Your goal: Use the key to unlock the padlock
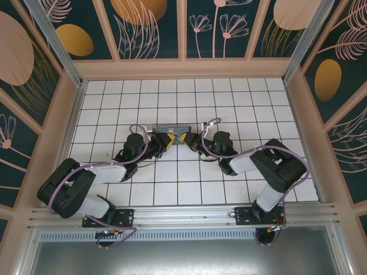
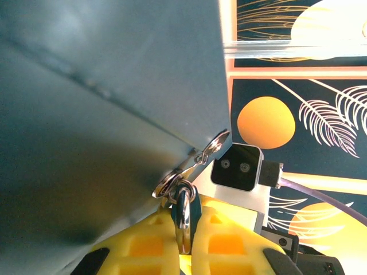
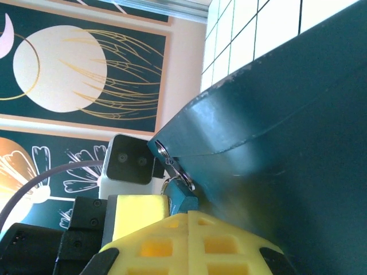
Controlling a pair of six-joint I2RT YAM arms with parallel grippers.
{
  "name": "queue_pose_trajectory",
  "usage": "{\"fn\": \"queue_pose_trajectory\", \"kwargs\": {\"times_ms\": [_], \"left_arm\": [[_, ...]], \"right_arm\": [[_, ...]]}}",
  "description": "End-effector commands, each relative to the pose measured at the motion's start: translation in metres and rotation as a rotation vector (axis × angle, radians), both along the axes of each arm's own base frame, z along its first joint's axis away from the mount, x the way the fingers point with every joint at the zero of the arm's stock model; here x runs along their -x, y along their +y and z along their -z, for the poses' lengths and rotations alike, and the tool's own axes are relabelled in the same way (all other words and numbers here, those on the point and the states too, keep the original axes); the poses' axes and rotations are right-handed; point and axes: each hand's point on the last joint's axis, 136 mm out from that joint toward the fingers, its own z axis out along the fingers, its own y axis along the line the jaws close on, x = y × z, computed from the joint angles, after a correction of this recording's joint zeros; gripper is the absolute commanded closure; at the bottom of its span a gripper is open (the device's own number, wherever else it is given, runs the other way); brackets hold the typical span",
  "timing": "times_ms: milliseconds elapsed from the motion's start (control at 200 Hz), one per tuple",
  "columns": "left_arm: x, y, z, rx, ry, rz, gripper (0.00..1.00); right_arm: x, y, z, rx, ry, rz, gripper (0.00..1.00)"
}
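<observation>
- Top external: your left hand (image 1: 166,141) and right hand (image 1: 187,139) meet tip to tip over the tiled bench (image 1: 172,189), tight against the near edge of a dark teal box (image 1: 172,127). The small parts between them are too fine to read from up here.
- Left wrist: the left hand is clenched. Between its yellow pads (image 2: 143,246) sits the padlock (image 2: 195,209), a bluish body with a silvery loop (image 2: 182,226) running down the gap. It hangs just under the box's metal hasp (image 2: 211,146). You cannot tell whether that loop is the shackle or a ring.
- Right wrist: the right hand is squeezed fully shut, its tip touching or just beside the padlock body below the hasp. Whether the key is pinched between its pads is hidden.
- Progress, as a judgement: the padlock is gripped and both hands are at it, so you look to be at the inserting or turning step. No sprung shackle is visible, so count the unlocking as not yet done.
</observation>
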Motion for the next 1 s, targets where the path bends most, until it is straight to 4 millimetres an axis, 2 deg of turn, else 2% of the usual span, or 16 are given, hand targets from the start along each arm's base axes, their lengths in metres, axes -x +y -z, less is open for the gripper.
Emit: {"fn": "queue_pose_trajectory", "kwargs": {"times_ms": [0, 120, 425, 520, 631, 806, 911, 996], "left_arm": [[0.042, -0.032, -0.040, 0.095, -0.113, 0.254, 1.00], [0.043, -0.031, -0.037, 0.083, -0.114, 0.256, 1.00], [0.046, -0.030, -0.035, 0.066, -0.114, 0.268, 1.00], [0.046, -0.031, -0.037, 0.072, -0.117, 0.264, 1.00], [0.044, -0.030, -0.041, 0.088, -0.114, 0.254, 1.00], [0.043, -0.029, -0.047, 0.097, -0.117, 0.243, 1.00], [0.043, -0.029, -0.046, 0.092, -0.117, 0.241, 1.00], [0.043, -0.029, -0.045, 0.089, -0.114, 0.240, 1.00]], "right_arm": [[-0.010, 0.008, -0.020, -0.096, 0.008, -0.009, 1.00], [-0.012, 0.014, -0.027, -0.132, 0.009, -0.051, 1.00], [-0.023, 0.016, -0.010, 0.046, -0.034, -0.071, 1.00], [-0.016, 0.019, -0.011, 0.035, -0.050, -0.086, 1.00], [-0.005, 0.020, -0.022, 0.028, -0.148, -0.074, 1.00], [0.002, 0.035, -0.018, 0.269, -0.301, -0.054, 1.00], [0.000, 0.030, -0.016, 0.244, -0.264, -0.046, 1.00], [-0.002, 0.024, -0.016, 0.157, -0.204, -0.044, 1.00]]}}
